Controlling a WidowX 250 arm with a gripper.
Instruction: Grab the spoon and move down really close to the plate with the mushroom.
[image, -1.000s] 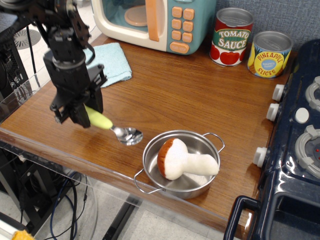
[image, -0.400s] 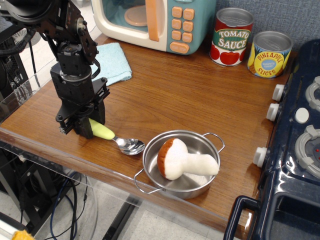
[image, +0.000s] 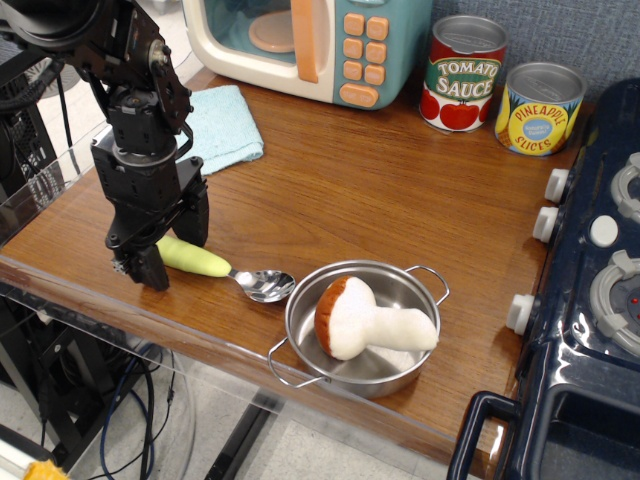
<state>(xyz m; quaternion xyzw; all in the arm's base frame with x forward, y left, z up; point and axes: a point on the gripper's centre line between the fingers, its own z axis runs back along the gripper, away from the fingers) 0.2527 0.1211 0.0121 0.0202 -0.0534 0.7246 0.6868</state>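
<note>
Where it lies on the table, spoon runs left-right, bowl toward plate holding mushroom; gripper fingers spread, straddling handle.

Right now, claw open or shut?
Open: the black claw has its fingers spread either side of the yellow-green-handled metal spoon lying on the wooden table.
</note>
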